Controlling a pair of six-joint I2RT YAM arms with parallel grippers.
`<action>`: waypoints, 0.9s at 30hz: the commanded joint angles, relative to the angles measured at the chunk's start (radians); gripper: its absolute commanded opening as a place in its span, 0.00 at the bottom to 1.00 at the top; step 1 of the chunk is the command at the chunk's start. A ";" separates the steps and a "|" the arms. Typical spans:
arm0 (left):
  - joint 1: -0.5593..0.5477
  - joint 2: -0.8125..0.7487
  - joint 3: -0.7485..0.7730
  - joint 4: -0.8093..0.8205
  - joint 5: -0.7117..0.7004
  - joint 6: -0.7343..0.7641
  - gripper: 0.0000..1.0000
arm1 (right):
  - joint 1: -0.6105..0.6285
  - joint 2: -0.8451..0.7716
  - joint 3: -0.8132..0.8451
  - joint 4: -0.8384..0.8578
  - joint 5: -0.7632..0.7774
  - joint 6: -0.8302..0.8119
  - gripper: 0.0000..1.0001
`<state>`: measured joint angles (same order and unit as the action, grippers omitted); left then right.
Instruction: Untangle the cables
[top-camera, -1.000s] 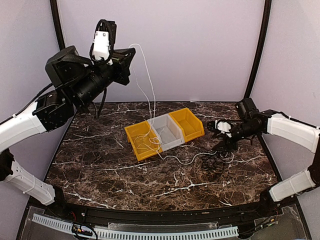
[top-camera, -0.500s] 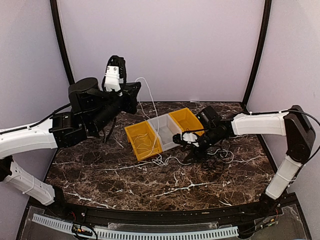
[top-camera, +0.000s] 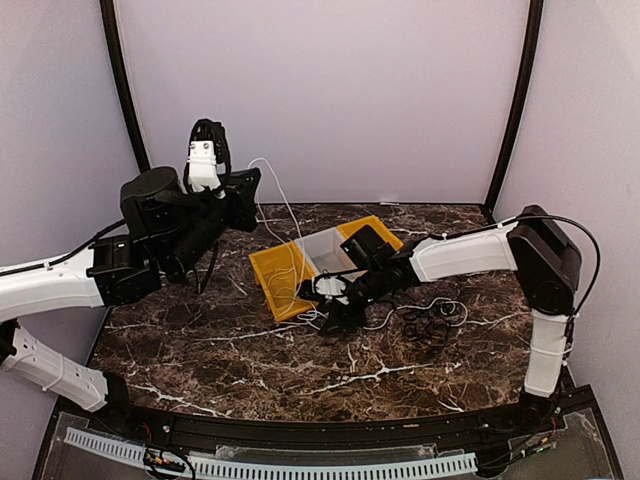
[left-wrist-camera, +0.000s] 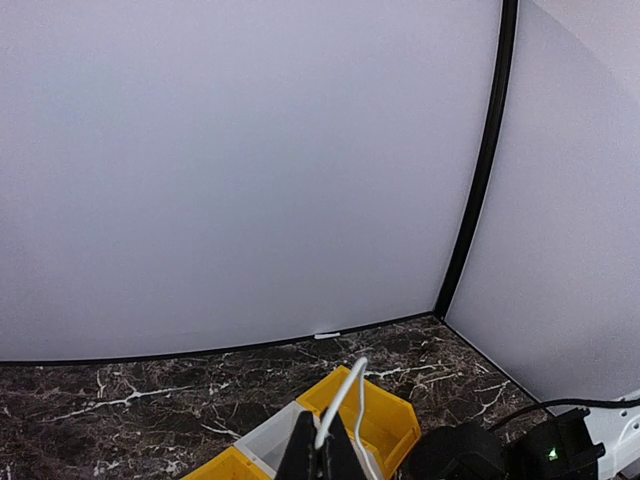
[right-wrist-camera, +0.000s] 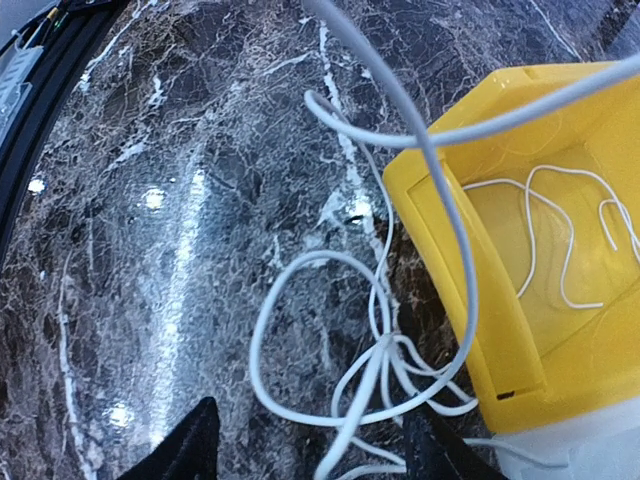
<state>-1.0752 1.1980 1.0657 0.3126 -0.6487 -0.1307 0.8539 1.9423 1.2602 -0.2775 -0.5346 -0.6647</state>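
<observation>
left gripper clamped shut on white cable, high at upper left of top view. right gripper wide open, empty; knot on table just ahead between its jaws, in front of yellow bin, strands running straight away from them, right arm nearer

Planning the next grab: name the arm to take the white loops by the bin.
Right: right gripper hangs open over those loops; left gripper is high, shut on the white cable.

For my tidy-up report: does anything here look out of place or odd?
Yes. The white cable spills out of the yellow bin: some loops lie inside, a tangled bunch lies on the table beside it.
</observation>
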 joint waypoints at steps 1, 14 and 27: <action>0.004 -0.042 -0.020 0.023 -0.033 -0.011 0.00 | 0.013 0.035 0.030 0.142 0.063 0.120 0.46; 0.004 -0.144 0.103 0.090 -0.151 0.330 0.00 | -0.103 -0.162 -0.239 0.030 0.147 0.057 0.00; 0.005 -0.121 0.348 0.096 -0.118 0.483 0.00 | -0.391 -0.374 -0.426 -0.012 0.186 0.022 0.00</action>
<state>-1.0752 1.0679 1.3560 0.3801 -0.7769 0.2913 0.5007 1.5986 0.8642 -0.2790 -0.3637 -0.6247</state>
